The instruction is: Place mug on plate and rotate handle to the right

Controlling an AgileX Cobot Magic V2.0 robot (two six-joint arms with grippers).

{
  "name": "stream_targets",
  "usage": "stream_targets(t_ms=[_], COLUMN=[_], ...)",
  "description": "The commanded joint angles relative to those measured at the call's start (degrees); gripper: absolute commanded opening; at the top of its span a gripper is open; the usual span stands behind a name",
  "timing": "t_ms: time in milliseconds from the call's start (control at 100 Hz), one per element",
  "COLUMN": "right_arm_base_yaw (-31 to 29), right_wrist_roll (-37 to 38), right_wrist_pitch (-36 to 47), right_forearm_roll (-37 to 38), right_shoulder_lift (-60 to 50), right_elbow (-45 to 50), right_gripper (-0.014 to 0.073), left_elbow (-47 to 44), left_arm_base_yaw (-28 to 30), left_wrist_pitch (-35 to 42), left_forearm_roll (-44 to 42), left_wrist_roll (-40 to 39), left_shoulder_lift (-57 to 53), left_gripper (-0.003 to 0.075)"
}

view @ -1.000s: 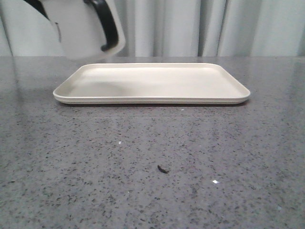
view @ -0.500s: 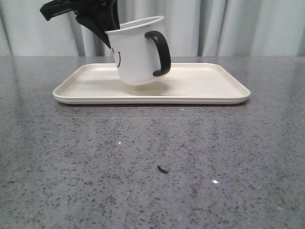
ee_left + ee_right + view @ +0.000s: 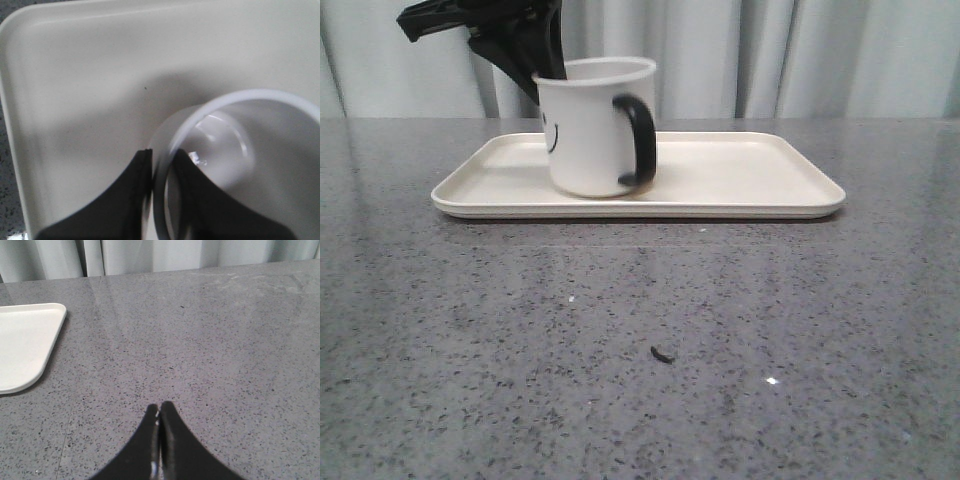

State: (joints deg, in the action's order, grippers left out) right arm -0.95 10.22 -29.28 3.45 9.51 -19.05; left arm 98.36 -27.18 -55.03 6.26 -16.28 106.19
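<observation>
Mug (image 3: 588, 130) on plate (image 3: 740, 175); L gripper (image 3: 159, 167) pinching rim; face part-hidden.

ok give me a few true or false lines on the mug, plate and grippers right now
1. The mug stands on the plate. True.
2. The left gripper pinches the mug's rim. True.
3. The handle points away from the camera in the front view. False: it is on the near side, towards the right.
4. The right gripper holds the plate. False: it is shut on nothing, over the table.
5. The mug lies on its side. False: it is upright.
</observation>
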Motion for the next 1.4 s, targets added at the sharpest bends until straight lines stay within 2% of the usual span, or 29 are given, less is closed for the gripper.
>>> stream_targets(t_ms=[0, 80, 180, 390, 590, 740, 860, 1080, 1150, 1390], right_arm_base_yaw=[-0.30, -0.30, -0.30, -0.11, 3.47, 7.02, 9.49, 14.45, 16.35, 24.82], right_wrist_roll=[-0.03, -0.03, -0.03, -0.53, -1.58, -1.64, -4.15, -4.61, -4.61, -4.61], right_wrist_pitch=[4.87, 4.87, 4.87, 4.27, 2.20, -0.25, -2.34, -6.44, -8.60, -13.22], right_forearm_roll=[0.32, 0.32, 0.32, 0.42, 0.47, 0.47, 0.34, -0.90, -1.60, -2.29], right_shoulder_lift=[1.12, 1.12, 1.12, 1.59, 6.59, 14.12, 21.38, 35.24, 39.70, 54.07], right_elbow=[-2.11, -2.11, -2.11, -3.24, -8.25, -14.14, -19.71, -31.07, -35.37, -47.95], right_gripper=[-0.0061, -0.0061, -0.0061, -0.0052, 0.0050, 0.0069, 0.0087, 0.0321, 0.0363, 0.0373], left_elbow=[2.12, 2.12, 2.12, 2.12, 2.12, 0.14, -5.03, -16.28, -19.46, -27.24], left_arm_base_yaw=[-0.39, -0.39, -0.39, -0.39, -0.39, -0.39, -0.39, -0.39, -0.39, -0.39], left_wrist_pitch=[3.29, 3.30, 3.30, 4.25, 5.38, 6.21, 10.55, 15.11, 16.11, 16.75], left_forearm_roll=[0.40, 0.40, 0.40, -2.65, -6.95, -8.71, -9.67, -9.67, -9.67, -10.08], left_wrist_roll=[-0.67, -0.67, -0.56, 0.06, 0.06, 0.06, 0.06, 0.06, 0.06, 0.06], left_shoulder_lift=[-2.88, -2.88, -2.88, -5.39, -10.58, -15.06, -19.62, -29.00, -31.74, -39.80], left_gripper=[0.0221, 0.0311, 0.0356, 0.0358, 0.0356, 0.0356, 0.0356, 0.0356, 0.0356, 0.0356])
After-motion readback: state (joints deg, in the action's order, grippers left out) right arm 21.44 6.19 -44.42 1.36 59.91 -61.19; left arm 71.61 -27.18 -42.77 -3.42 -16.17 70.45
